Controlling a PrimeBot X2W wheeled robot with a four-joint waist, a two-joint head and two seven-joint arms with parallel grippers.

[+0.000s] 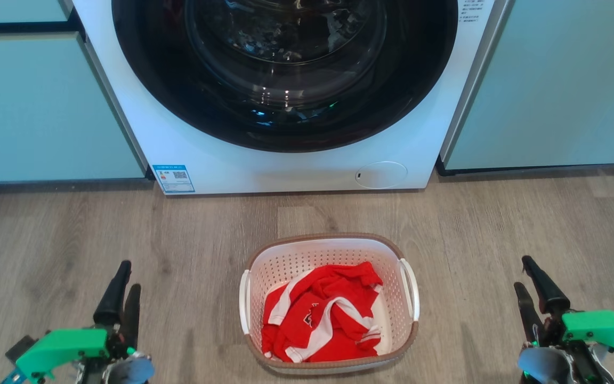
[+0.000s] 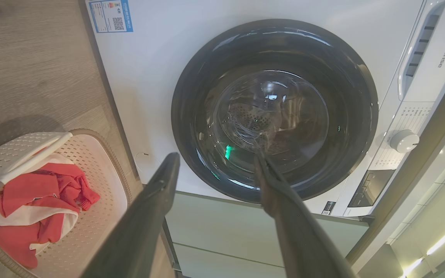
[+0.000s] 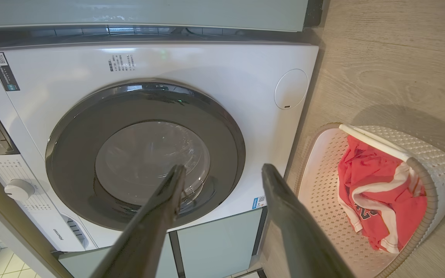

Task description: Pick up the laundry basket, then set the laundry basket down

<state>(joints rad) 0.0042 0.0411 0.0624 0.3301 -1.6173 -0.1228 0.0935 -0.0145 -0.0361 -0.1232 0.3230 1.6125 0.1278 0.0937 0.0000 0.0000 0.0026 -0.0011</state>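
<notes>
The basket, holding a red shirt, sits on the wood floor just in front of the washer. It looks not yet lifted, so pickup and set-down both remain. The left end effector and right end effector stand wide open and empty, farther from the washer. Pale cabinets flank it.

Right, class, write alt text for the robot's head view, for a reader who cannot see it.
A small white laundry basket with a brown rim sits on the wooden floor before a white washing machine, holding a crumpled red and white garment. The left gripper and right gripper are at the lower corners, apart from the basket.
</notes>
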